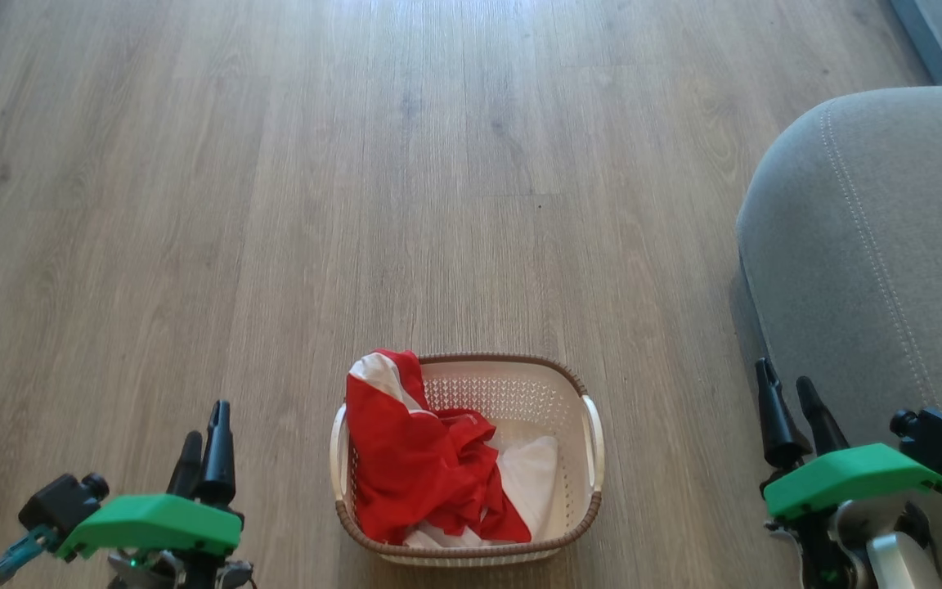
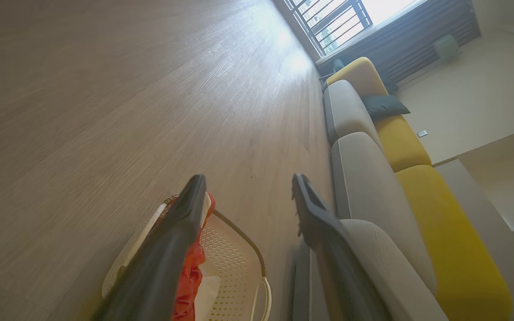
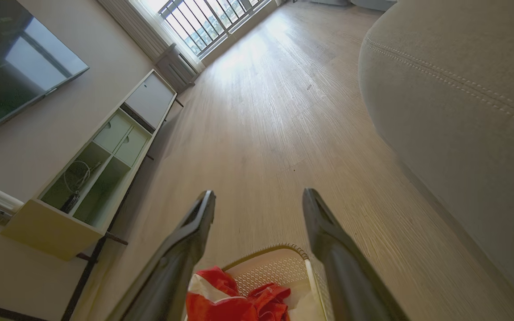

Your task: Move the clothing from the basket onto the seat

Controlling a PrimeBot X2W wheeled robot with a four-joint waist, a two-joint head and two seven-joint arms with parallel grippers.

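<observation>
At the far left, the left end effector (image 1: 205,424) hangs low over the wooden floor (image 1: 356,164), its two dark fingers spread wide and holding nothing. It sits off to one side of the basket, which I'd take for a ready pose ahead of any reach. Bare floor lies between the two, so it has open room to swing inward.

In the middle, the basket (image 1: 520,393) stands on the floor with the clothing (image 1: 414,458) inside it. The clothing is bunched toward the left half, and one red-and-white fold lies up over the far left corner of the rim. That raised fold looks the easiest place to pinch, since the rest lies slumped on the bottom. The basket's right side is mostly bare.

Further right, the right end effector (image 1: 783,375) is likewise spread and empty, just beside the rounded edge of the seat (image 1: 872,245). A strip of floor separates the seat from the basket, so the carry should be short. The cushion's bulging edge does leave that arm little room on its outer side.
</observation>
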